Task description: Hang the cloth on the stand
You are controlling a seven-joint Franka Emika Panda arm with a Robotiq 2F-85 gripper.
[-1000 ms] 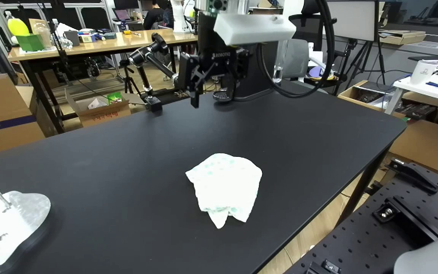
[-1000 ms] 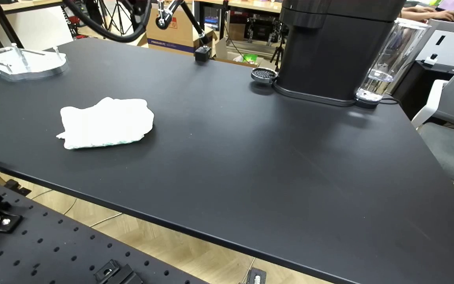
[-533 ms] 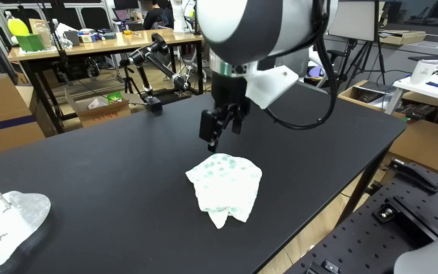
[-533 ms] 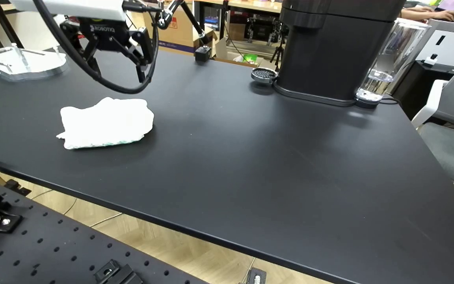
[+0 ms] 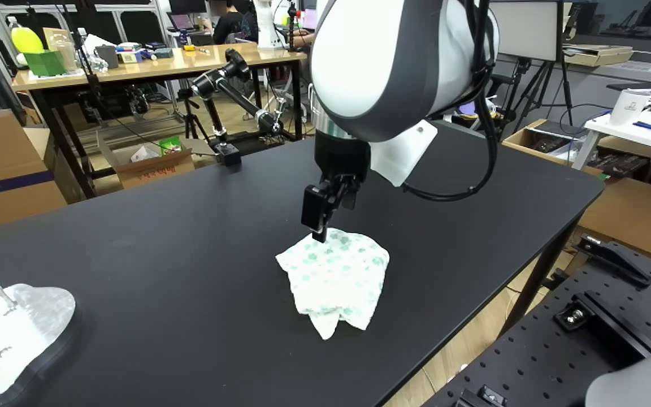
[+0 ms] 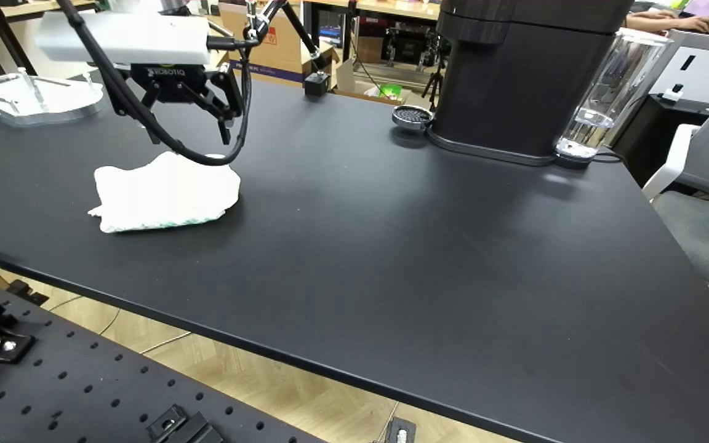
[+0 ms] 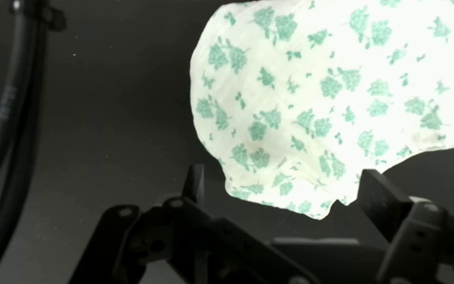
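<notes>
One cloth [image 5: 337, 271], white with a green floral print, lies rumpled on the desk [image 5: 190, 271], just below centre of the frame in an exterior view and across the upper right of the wrist view. The tool [image 7: 282, 173] hangs over one edge of it, fingers [image 7: 380, 201] spread, holding nothing; its fingertips [image 6: 226, 134] appear just clear of the cloth in an exterior view. Step in hand, as judged: approach for the grasp. Hanging not yet begun. Finding: in the wrist view only the cloth's lower fringe lies between the fingers, so a pinch here could be shallow and slip. Recommended: shift farther over the cloth, descend gently to just above the desk, gather a raised fold, then lift straight up and confirm that the cloth follows before travelling. Keep the cable [image 7: 6, 98] from dragging it. Stand not positively identified; the pegged plate [image 5: 48, 308] at lower left of an exterior view may belong to it.
</notes>
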